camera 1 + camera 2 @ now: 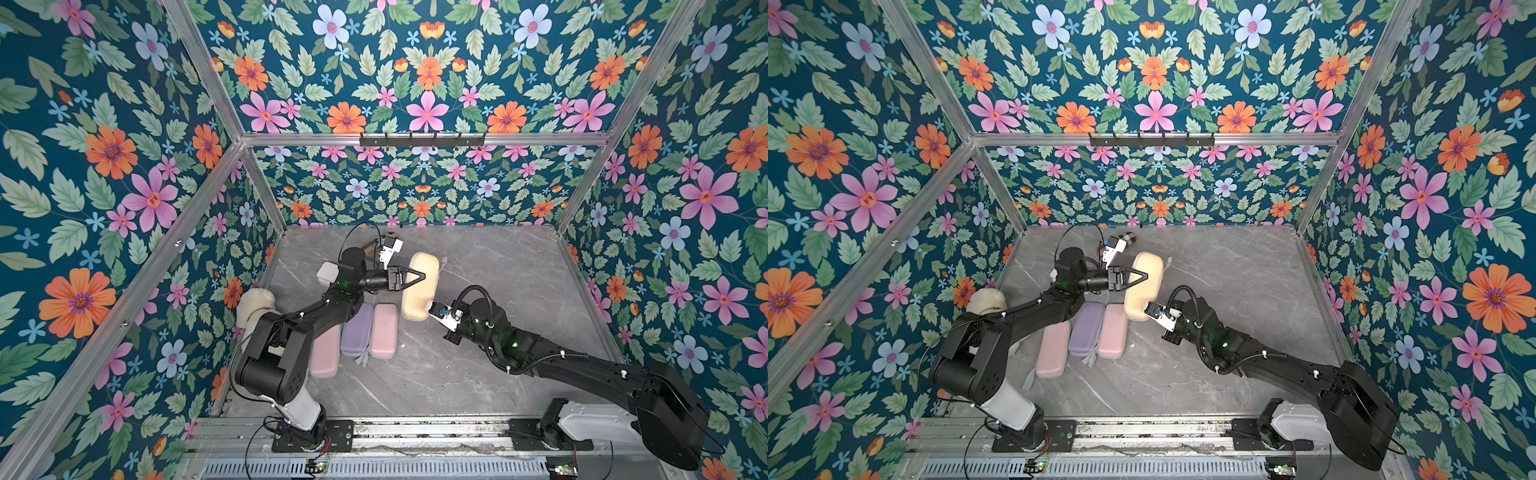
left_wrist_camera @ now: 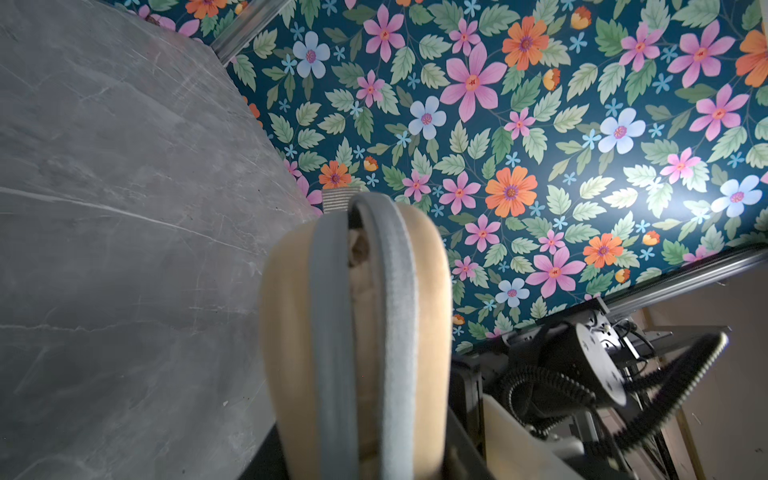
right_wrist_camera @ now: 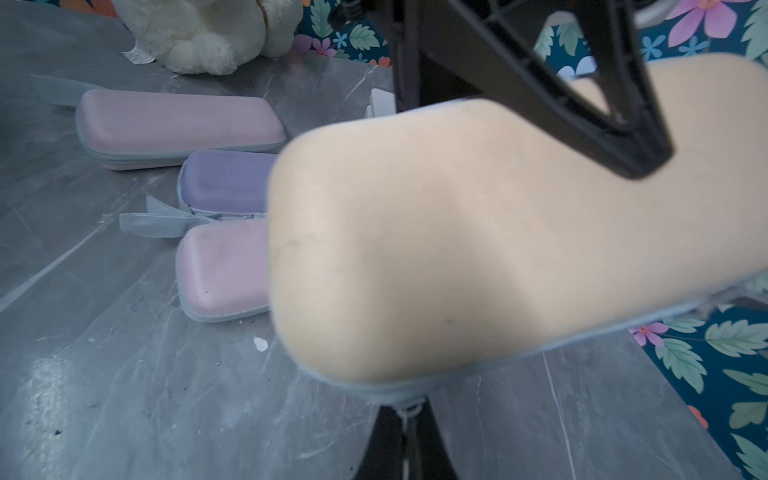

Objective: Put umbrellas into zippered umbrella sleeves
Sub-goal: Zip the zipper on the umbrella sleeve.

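Observation:
The tan-yellow zippered umbrella sleeve (image 1: 420,291) (image 1: 1142,286) is held tilted above the table. My left gripper (image 1: 415,277) (image 2: 361,457) is closed on its far half, a finger on each shell. Between its grey zipper edges (image 2: 399,311) a narrow gap shows cream fabric with a dark mark (image 2: 358,249), an umbrella inside. My right gripper (image 1: 429,309) (image 3: 405,415) is at the sleeve's near end (image 3: 457,249), shut on the small zipper pull (image 3: 409,409). Two pink sleeves (image 1: 384,330) (image 1: 326,351) and a lavender one (image 1: 356,328) lie closed side by side on the table.
A white plush toy (image 1: 253,303) (image 3: 208,29) sits by the left wall. A white box (image 1: 328,272) stands behind the left arm, with a brown roll (image 1: 370,249) beyond it. Grey straps (image 3: 158,224) trail from the lying sleeves. A hook rail (image 1: 422,140) runs along the back wall.

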{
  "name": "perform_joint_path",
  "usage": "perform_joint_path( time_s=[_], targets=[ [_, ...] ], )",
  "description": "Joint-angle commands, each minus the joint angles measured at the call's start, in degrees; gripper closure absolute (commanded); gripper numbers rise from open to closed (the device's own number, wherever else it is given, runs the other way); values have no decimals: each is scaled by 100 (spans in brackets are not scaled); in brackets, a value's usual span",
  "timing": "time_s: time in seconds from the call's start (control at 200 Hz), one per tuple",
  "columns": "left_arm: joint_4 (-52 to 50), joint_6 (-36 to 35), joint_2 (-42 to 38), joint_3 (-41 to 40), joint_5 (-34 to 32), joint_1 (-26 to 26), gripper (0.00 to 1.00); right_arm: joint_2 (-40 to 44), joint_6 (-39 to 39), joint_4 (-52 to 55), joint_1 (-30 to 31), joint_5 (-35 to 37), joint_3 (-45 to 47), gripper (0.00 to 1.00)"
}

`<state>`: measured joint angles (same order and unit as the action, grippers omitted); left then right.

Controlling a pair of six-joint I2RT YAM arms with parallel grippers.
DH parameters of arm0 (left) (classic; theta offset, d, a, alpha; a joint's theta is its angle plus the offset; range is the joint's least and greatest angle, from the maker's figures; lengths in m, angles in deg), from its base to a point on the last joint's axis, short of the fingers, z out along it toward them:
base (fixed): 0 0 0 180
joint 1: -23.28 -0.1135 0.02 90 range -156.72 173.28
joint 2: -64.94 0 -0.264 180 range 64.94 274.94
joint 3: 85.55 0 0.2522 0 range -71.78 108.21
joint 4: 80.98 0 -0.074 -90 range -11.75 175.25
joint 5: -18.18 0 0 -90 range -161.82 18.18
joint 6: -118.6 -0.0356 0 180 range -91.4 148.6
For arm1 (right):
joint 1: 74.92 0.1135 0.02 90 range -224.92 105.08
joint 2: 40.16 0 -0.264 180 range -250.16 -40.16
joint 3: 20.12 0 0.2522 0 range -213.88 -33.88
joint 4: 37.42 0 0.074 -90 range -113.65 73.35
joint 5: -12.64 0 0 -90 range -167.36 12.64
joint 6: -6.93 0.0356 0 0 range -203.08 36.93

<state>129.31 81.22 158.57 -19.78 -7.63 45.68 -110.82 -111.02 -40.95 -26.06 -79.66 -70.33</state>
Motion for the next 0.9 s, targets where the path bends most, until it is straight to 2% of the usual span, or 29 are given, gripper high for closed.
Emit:
perform_joint_path(
  time_s=[0.0,0.155,0.345,0.475,0.72,0.895],
  targets=[
    [746,202,76,73,-609,-74,100,-31,149,230,192,-66,41,100],
    [1191,386,169,-62,-1378,-81,100,-182,720,-16,454,11,69,100],
    [2183,883,287,-525,-2537,-1,100,-340,2299,-539,473,42,-65,100],
    [2420,868,289,-775,-3422,226,100,-537,3386,-789,516,76,-273,100],
    [3351,1136,472,-1313,-5098,820,100,-894,5116,-764,576,658,-904,100],
    [3663,1159,443,-1509,-5886,1192,100,-1141,5853,-1063,569,584,-1073,100]
  ],
)
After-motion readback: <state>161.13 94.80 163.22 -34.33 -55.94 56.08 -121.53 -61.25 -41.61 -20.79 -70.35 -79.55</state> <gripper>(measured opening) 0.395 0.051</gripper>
